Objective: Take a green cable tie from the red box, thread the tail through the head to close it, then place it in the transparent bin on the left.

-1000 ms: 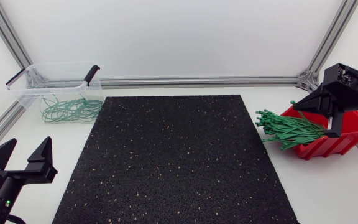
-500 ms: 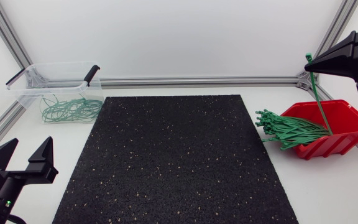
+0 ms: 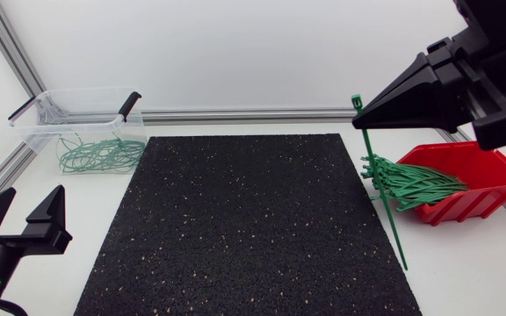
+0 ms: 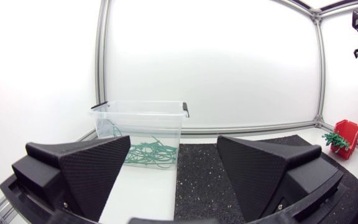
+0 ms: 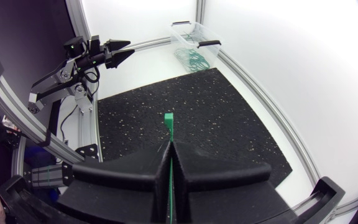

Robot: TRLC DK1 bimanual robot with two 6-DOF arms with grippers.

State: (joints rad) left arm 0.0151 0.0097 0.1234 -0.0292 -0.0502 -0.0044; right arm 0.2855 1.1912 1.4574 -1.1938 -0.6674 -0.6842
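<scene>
One black speckled mat (image 3: 249, 224) covers the middle of the table. High over its right edge, the right gripper (image 3: 357, 114) has its fingers pinched tight on a green cable tie (image 3: 394, 233) just below the head, and the tail hangs down over the mat's right edge. The transparent bin (image 3: 82, 118) sits far left with green loops (image 3: 99, 154) inside. The red box (image 3: 486, 180) at the right spills a bundle of ties (image 3: 411, 186). The left gripper (image 3: 33, 191) rests near left with its fingers spread wide, holding nothing.

No legible text on anything.
</scene>
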